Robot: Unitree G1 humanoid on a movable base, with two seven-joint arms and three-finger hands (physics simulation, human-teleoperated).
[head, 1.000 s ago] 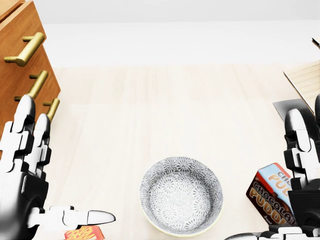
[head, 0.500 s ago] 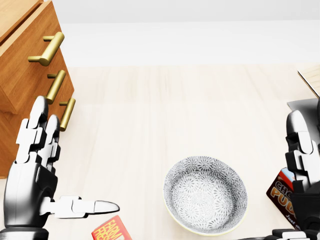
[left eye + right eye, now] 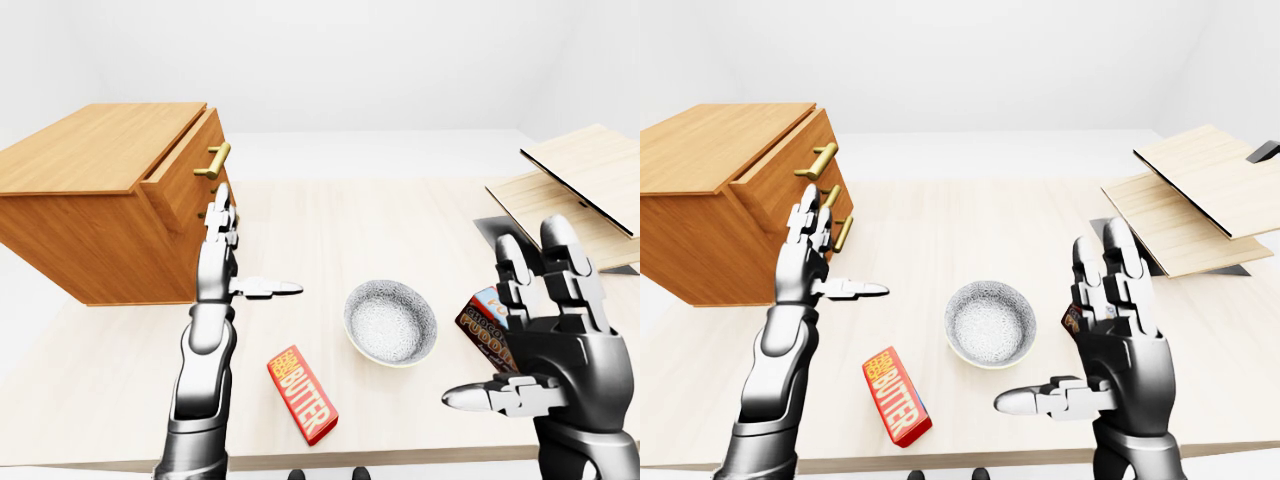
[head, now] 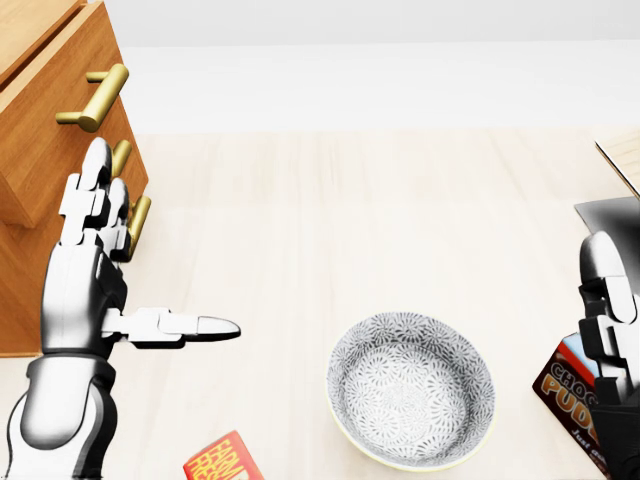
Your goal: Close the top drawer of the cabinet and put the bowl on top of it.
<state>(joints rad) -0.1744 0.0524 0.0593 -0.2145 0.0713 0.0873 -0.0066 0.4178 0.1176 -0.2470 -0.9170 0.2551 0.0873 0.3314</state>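
While the top drawer of the brown wooden cabinet stands pulled out and the grey patterned ceramic bowl sits on the pale wooden worktop, neither step looks done, left hand open-fingered beside the drawer fronts, right hand open, empty.

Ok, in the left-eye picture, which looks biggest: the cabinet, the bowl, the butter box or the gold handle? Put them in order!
1. cabinet, by far
2. bowl
3. butter box, close to the bowl and nearer the camera, so unsure
4. gold handle on the top drawer
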